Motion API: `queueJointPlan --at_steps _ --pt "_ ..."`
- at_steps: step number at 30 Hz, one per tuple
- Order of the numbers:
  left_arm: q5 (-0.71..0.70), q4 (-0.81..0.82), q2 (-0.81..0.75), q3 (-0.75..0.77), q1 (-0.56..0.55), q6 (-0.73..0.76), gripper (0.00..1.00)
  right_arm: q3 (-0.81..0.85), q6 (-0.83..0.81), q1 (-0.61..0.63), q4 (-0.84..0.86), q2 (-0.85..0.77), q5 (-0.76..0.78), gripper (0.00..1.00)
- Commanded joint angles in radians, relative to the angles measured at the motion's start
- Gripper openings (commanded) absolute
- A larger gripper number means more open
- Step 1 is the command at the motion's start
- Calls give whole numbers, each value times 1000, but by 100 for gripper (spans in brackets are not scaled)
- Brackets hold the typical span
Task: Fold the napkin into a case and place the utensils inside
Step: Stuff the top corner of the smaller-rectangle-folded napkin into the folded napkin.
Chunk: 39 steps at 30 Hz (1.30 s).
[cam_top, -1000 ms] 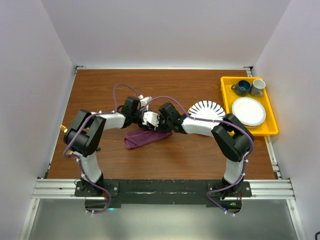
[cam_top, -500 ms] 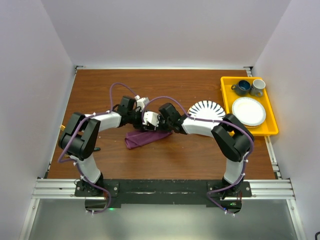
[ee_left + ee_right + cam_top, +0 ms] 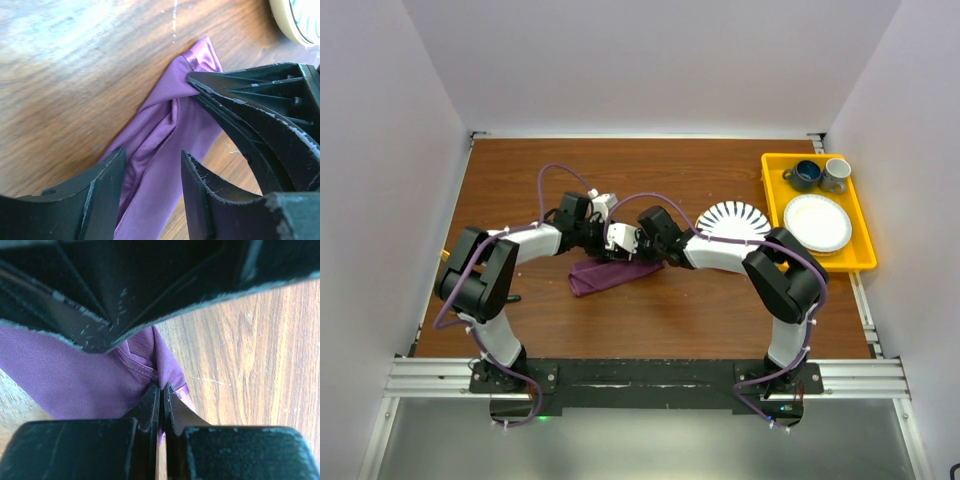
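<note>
Right claw (image 3: 161,390) pinched tight on a fold of the purple napkin (image 3: 605,274) — left claw (image 3: 152,159) hovers over it, jaws parted, gripping nothing — cloth bunched on the surface (image 3: 700,310).

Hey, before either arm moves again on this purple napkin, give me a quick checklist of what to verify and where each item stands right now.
1. Right gripper pinching the napkin: ok, shut on its hemmed edge.
2. Left gripper open: ok, fingers apart, cloth showing in the gap.
3. Napkin folded flat: not ok, it lies as a bunched, creased strip.
4. Utensils located: ok, partly in view by the left arm.
5. Striped plate apart from the napkin: ok.
</note>
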Motion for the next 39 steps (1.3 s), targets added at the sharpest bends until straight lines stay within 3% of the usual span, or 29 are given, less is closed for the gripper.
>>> queueJointPlan --at_steps 1,7,14,19,26,33,39 --pt "-52 8 -45 -11 6 33 54 -13 -13 -5 11 -12 14 0" --pt "-32 -1 -30 -28 4 29 52 -2 -12 -5 6 -3 14 0" --pt "38 31 -15 -26 -11 27 33 3 -9 -2 6 2 15 0" --pt "54 30 -1 -5 -22 16 30 3 -6 1 8 2 15 0" --pt "43 97 -15 11 -22 -4 1 -2 -12 1 13 -3 15 0" --pt "45 151 -7 32 -20 -36 0 -7 -16 3 16 -4 12 0" --pt "-6 105 45 35 -17 -28 0 -8 -23 3 22 -4 15 0"
